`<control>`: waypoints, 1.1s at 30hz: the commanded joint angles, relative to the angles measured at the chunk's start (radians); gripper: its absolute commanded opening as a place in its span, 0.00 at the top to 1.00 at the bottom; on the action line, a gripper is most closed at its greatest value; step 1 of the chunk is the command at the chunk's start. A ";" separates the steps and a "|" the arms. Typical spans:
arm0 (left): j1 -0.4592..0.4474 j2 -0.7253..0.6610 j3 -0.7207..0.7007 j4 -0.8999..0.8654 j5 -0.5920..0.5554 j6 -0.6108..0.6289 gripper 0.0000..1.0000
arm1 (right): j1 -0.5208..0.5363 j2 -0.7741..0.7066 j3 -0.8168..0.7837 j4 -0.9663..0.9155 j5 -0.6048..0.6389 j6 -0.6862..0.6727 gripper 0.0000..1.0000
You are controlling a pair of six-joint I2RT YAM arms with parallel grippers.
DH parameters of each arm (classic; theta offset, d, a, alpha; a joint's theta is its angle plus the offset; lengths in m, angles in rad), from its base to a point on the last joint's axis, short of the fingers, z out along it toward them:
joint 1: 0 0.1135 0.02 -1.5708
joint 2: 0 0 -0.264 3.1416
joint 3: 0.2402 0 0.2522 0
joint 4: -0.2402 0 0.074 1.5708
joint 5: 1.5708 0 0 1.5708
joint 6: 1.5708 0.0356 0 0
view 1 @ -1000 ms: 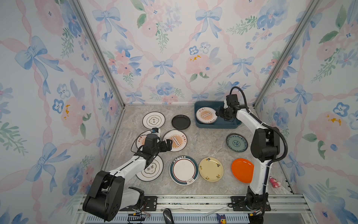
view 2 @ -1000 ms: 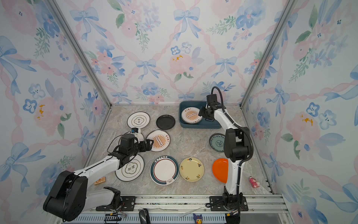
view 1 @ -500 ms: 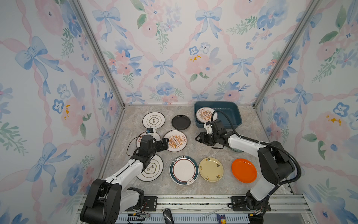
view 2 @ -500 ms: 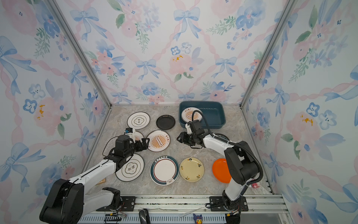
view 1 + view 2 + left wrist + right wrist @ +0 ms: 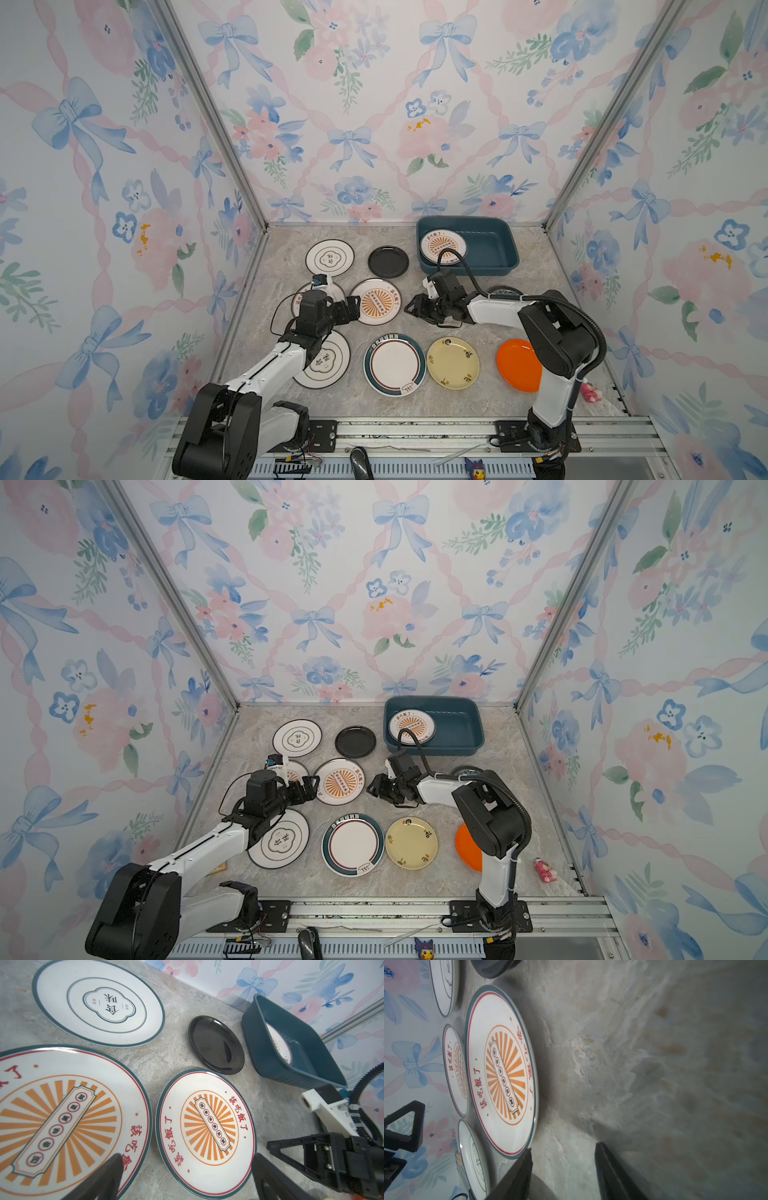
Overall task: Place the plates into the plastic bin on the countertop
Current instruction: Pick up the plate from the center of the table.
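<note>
Two arms crowding one target was the likeliest trouble. The left gripper (image 5: 351, 309) stood spread wide and empty at the left rim of the middle sunburst plate (image 5: 377, 301). One of its fingers hung over the neighbouring sunburst plate (image 5: 62, 1118) just beside it, so closing there could have caught or shoved that neighbour. The right gripper (image 5: 411, 307), jaws partly apart and holding nothing, sat low at the same plate's right rim. A push from either side could have slid the plate into the opposite fingers.

That plate lay flat, face up, mid-countertop (image 5: 536, 274). Being round, it had no long axis; only its printed banner ran diagonally. The plastic bin (image 5: 469, 268) sat at the back edge toward the right corner, opening upward, its long side along that edge. Another sunburst plate (image 5: 442, 245) lay in its left end.
</note>
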 commanded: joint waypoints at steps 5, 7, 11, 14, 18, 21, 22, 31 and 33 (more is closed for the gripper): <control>0.014 0.000 -0.002 0.019 0.019 -0.006 0.02 | 0.033 0.079 0.049 0.090 -0.030 0.067 0.45; 0.013 -0.004 -0.003 0.019 0.020 -0.008 0.02 | 0.035 0.089 0.042 0.111 -0.032 0.081 0.46; 0.014 -0.005 -0.007 0.019 0.018 -0.008 0.02 | 0.035 0.110 0.031 0.164 -0.048 0.114 0.49; 0.015 0.000 -0.004 0.019 0.020 -0.008 0.02 | 0.035 0.130 0.017 0.219 -0.070 0.149 0.52; 0.016 0.002 -0.005 0.019 0.024 -0.008 0.02 | 0.035 0.159 0.003 0.286 -0.084 0.182 0.60; 0.014 0.000 -0.011 0.019 0.021 -0.008 0.02 | 0.035 0.175 -0.007 0.329 -0.087 0.205 0.73; 0.016 -0.001 -0.011 0.019 0.020 -0.007 0.02 | 0.035 0.178 -0.010 0.338 -0.087 0.209 0.75; 0.016 0.020 -0.006 0.022 0.029 -0.006 0.02 | 0.023 0.182 -0.046 0.402 -0.094 0.234 0.94; 0.015 0.029 -0.005 0.027 0.038 -0.007 0.02 | 0.018 0.169 -0.057 0.408 -0.096 0.236 0.98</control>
